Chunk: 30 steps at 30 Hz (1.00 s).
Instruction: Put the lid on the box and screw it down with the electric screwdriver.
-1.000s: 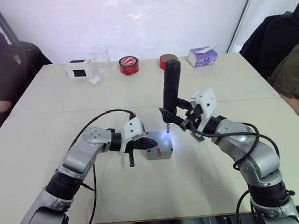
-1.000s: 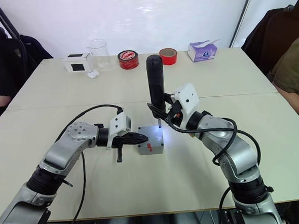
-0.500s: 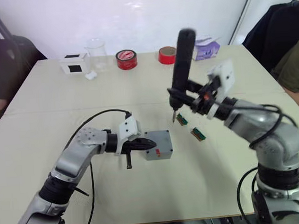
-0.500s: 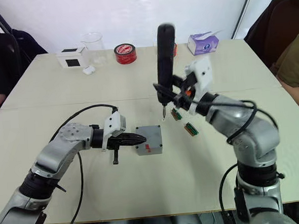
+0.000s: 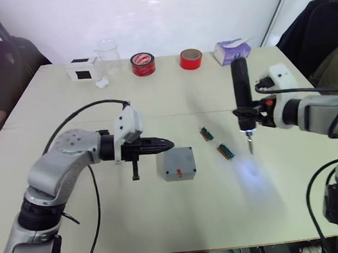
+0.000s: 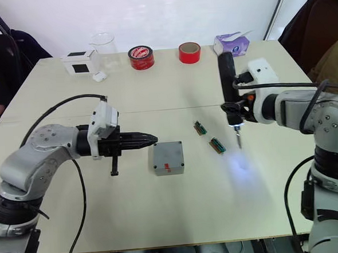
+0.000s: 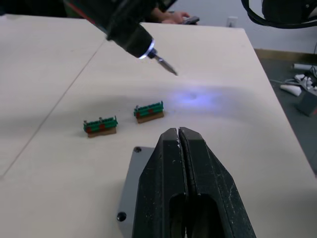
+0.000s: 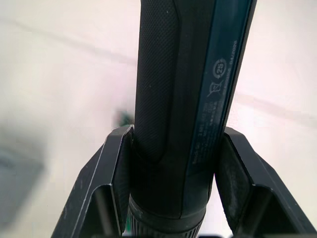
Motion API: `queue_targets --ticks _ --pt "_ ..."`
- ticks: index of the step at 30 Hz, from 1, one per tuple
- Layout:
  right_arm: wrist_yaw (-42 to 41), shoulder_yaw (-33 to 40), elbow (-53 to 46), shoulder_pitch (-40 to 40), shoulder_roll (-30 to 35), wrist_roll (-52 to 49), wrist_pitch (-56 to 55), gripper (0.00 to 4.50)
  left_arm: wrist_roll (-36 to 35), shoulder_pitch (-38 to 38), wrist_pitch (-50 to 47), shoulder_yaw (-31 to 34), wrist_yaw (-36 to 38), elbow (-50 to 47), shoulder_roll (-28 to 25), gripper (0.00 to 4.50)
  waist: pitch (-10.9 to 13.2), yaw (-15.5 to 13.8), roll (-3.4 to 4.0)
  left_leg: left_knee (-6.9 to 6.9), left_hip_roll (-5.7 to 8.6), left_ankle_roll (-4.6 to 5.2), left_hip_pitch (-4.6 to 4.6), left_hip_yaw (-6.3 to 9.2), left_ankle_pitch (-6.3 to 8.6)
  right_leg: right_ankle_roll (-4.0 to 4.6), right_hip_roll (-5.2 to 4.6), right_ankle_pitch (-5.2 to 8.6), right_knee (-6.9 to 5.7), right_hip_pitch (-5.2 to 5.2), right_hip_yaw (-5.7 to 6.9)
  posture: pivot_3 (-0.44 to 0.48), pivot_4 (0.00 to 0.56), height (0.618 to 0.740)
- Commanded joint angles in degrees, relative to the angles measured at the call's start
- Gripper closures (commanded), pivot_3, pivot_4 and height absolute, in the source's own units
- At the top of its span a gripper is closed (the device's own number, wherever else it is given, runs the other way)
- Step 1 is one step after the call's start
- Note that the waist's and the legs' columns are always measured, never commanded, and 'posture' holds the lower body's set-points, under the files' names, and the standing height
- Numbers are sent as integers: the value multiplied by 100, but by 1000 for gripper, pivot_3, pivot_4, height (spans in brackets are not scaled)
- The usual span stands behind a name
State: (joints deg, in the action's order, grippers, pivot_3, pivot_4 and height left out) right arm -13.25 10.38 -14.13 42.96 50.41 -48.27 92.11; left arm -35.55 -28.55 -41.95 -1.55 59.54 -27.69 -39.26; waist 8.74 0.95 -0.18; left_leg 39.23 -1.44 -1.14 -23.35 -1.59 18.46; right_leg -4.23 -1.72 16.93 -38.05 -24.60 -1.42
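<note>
While the box (image 6: pixel 168 158) sits near the middle of the tabletop (image 6: pixel 180 212) with the lid (image 7: pixel 130 191) on top of it, the left tool (image 6: pixel 149 139) hovers just to its left, its fingers (image 7: pixel 198 183) pressed together and empty. Beyond the box lie two small green connectors (image 6: pixel 218 145). To the right, the right tool (image 8: pixel 171 163) clamps the electric screwdriver (image 6: pixel 229 88) upright, bit down above a bluish glow on the tabletop. At the far edge stand tape rolls (image 6: pixel 141 57), a beaker (image 6: pixel 104 50), a white box (image 6: pixel 78 63) and tissues (image 6: pixel 231 43).

2 tape rolls (image 6: pixel 141 57), 2 green connectors (image 6: pixel 200 128)
</note>
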Motion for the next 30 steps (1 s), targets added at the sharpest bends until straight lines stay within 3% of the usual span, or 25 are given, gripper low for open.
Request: queue_targets --ticks 1,8,16,18,23,30 --pt "-237 -433 539 46 416 23 39 2667 -426 51 -111 435 -86 -360 -160 4500 2 9 -2 0 -4 0 0 0 0 0 5 0 1 0 -1 0 150 740" --pt "-396 -987 1445 -27 448 159 39 2667 -1018 263 -317 755 -484 -574 -118 4500 4 -12 -2 2 -6 0 3 0 -1 0 13 0 -5 0 -5 0 150 740" --pt "-440 -1303 2160 25 110 757 39 2667 -1011 755 52 799 -356 -650 -296 4500 3 -23 -2 3 -4 -1 1 -1 -2 0 13 0 -3 0 -5 0 150 740" --pt "-503 -1301 2202 40 57 875 37 1693 -1043 834 85 796 -369 -665 -327 4500 3 -22 -2 3 -3 -2 4 -1 -3 0 13 0 -4 3 -4 0 150 740" --pt "-777 -1260 1986 351 143 1030 -143 221 -918 1063 194 764 -334 -634 -462 4500 4 -21 -2 10 1 -4 7 -1 -4 -7 12 -4 -5 10 -4 0 150 740" --pt "-1843 -1283 833 493 557 1045 -1330 107 -381 1425 539 616 -231 -116 -672 4500 5 -12 0 5 -3 -3 8 0 -4 -6 17 -4 -4 6 -4 0 150 740"
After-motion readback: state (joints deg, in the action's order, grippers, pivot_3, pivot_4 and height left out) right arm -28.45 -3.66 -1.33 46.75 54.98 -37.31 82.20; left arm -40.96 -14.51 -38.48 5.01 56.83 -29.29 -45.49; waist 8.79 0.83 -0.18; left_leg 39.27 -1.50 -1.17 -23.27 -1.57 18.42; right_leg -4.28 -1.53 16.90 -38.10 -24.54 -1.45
